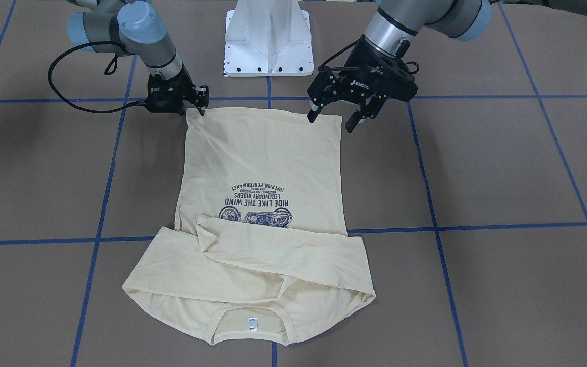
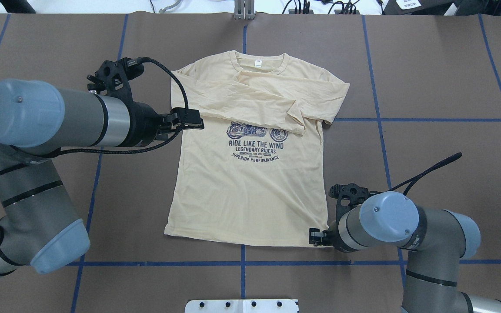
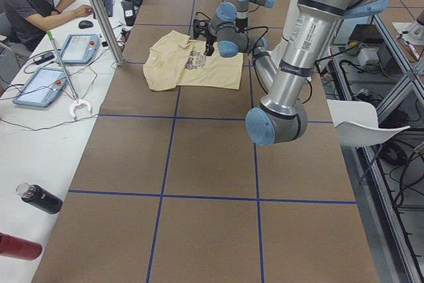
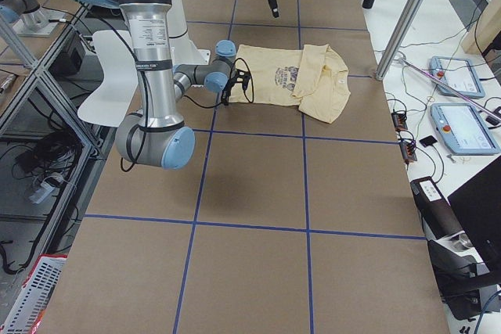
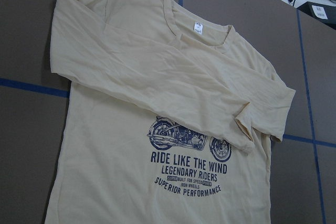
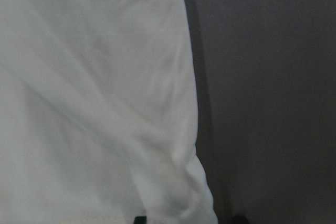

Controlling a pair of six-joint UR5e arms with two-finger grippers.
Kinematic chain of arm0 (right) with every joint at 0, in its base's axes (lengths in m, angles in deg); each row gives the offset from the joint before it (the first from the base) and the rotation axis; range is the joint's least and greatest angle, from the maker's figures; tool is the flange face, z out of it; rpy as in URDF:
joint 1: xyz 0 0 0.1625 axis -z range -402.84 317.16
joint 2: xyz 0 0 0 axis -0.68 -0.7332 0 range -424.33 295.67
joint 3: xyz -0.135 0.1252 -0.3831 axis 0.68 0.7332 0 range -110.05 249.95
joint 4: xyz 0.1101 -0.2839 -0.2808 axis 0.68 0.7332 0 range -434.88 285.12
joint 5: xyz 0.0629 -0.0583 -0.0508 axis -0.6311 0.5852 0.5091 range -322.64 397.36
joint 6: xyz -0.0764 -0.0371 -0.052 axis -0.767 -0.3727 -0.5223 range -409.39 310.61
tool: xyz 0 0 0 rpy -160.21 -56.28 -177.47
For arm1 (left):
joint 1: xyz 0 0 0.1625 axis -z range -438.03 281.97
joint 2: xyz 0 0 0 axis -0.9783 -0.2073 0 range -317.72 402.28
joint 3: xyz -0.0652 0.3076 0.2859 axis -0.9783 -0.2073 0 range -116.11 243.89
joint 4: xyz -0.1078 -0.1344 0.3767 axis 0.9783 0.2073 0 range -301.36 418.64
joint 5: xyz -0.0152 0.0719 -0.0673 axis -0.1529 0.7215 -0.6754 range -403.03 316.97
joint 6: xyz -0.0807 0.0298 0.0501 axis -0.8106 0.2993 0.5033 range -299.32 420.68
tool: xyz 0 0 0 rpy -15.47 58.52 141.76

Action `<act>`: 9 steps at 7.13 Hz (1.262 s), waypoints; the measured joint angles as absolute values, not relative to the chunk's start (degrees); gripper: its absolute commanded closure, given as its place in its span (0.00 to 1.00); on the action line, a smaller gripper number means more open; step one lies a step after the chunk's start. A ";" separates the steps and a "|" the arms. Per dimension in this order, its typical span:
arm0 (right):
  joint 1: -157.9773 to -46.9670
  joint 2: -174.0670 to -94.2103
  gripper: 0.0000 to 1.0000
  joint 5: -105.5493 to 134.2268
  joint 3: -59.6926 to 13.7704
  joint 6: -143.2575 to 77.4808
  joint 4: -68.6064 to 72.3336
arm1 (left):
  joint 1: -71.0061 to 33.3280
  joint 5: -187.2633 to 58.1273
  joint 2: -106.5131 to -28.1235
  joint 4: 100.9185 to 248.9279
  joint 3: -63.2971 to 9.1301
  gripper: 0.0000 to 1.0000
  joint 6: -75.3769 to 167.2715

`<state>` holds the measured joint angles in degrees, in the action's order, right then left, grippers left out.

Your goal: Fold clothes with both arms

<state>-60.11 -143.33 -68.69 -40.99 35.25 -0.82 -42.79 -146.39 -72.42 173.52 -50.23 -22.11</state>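
The cream-yellow shirt (image 2: 242, 195) lies flat on the brown table, print up, collar away from the robot. Both sleeves are folded across the chest (image 1: 273, 255). My right gripper (image 1: 193, 109) is down at table level at the hem corner (image 2: 313, 237). The right wrist view shows the cloth edge (image 6: 178, 129) close up, with two fingertips apart at the bottom, so the gripper is open around that corner. My left gripper (image 1: 330, 120) hangs open, well above the other side of the shirt. Its wrist camera looks down on the shirt's collar, sleeves and print from a height.
The white pedestal base (image 1: 268, 41) stands at the robot's edge of the table. Blue tape lines (image 2: 376, 119) cross the brown surface. A person (image 3: 33, 4) sits at a side desk with tablets, and bottles (image 3: 40, 198) stand there. A metal pole (image 3: 99, 11) stands beside the table.
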 measured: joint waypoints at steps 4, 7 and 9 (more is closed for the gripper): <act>-60.15 -142.75 1.00 -70.49 -43.46 35.25 3.79 | -42.90 -146.40 -72.28 173.26 -49.91 0.01 -22.19; -60.72 -142.60 1.00 -70.42 -44.25 35.25 3.76 | -43.98 -146.30 -69.88 173.11 -50.06 0.01 -22.56; -61.90 -142.56 1.00 -70.45 -44.49 35.25 3.40 | -50.08 -141.90 -67.45 170.22 -50.12 0.01 -24.60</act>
<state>-61.90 -142.56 -70.45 -44.49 35.25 3.40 -50.08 -141.90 -67.45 170.22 -50.12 -24.60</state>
